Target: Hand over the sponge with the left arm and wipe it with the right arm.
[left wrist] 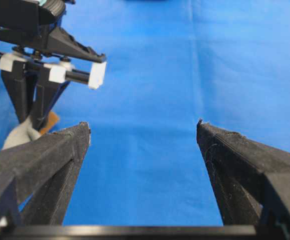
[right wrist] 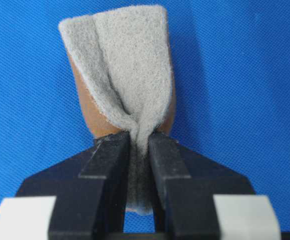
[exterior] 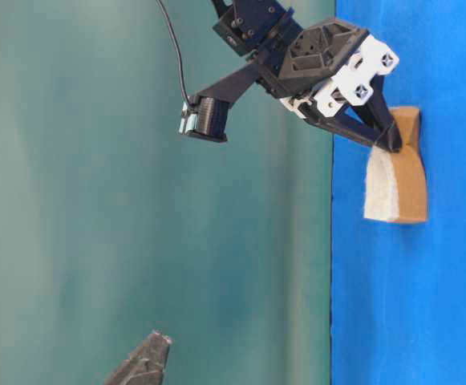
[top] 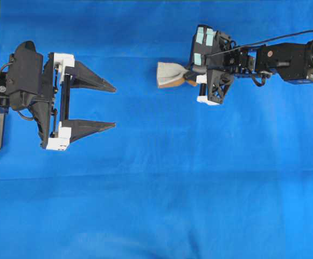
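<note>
The right gripper (right wrist: 140,145) pinches the sponge (right wrist: 122,65); the left gripper (top: 113,106) is spread apart.

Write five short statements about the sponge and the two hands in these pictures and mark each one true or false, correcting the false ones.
1. The right hand is shut on the sponge. True.
2. The left hand is gripping the sponge. False: its fingers stand wide apart with nothing between them, and the sponge is away from it, in the right hand.
3. The sponge is pinched so that it creases where the right hand's fingers hold it. True.
4. The sponge is green with a yellow underside. False: it has a pale grey face and an orange-brown layer.
5. The surface under the arms is a blue cloth. True.
</note>
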You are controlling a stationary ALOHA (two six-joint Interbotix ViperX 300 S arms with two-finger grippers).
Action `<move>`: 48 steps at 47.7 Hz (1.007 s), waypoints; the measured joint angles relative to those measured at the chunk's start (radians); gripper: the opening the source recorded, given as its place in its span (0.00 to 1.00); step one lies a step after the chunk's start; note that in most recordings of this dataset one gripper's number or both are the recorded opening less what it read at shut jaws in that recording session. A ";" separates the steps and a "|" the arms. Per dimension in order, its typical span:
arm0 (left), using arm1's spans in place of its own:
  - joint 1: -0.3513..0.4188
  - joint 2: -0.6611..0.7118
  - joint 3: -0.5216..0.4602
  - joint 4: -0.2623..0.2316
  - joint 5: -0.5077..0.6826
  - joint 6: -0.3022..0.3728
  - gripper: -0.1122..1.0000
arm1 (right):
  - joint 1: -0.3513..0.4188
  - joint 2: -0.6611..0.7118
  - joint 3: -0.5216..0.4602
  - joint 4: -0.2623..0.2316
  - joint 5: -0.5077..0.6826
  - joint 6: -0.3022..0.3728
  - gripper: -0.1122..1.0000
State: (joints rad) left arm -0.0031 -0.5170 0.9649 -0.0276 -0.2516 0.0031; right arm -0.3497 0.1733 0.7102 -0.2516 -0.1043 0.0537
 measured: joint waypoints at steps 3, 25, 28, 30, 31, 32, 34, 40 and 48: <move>0.000 0.000 -0.002 0.000 0.000 0.000 0.86 | 0.025 0.000 0.003 0.009 0.002 0.009 0.26; 0.000 0.000 0.000 0.000 0.000 0.000 0.86 | 0.413 -0.002 0.015 0.106 0.011 0.179 0.26; 0.002 0.000 0.000 0.000 -0.002 0.000 0.86 | 0.457 -0.002 0.011 0.107 0.014 0.206 0.26; 0.000 0.000 0.000 0.000 0.000 0.000 0.86 | 0.482 -0.002 0.009 0.107 0.012 0.221 0.26; 0.000 0.000 -0.002 0.000 -0.002 0.000 0.86 | 0.489 -0.002 0.009 0.107 0.012 0.227 0.26; 0.000 0.000 0.000 0.000 -0.002 0.000 0.86 | 0.495 -0.002 0.009 0.107 0.012 0.232 0.26; 0.000 0.000 -0.002 0.000 -0.002 0.000 0.86 | 0.505 -0.002 0.009 0.107 0.012 0.242 0.26; 0.000 0.000 0.000 0.000 0.000 0.000 0.86 | 0.509 -0.002 0.008 0.109 0.020 0.244 0.26; 0.000 0.000 0.000 0.000 -0.002 0.000 0.86 | 0.477 -0.002 0.003 0.095 0.058 0.238 0.26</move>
State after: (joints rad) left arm -0.0031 -0.5170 0.9649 -0.0276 -0.2531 0.0031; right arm 0.1273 0.1718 0.7133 -0.1565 -0.0460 0.2915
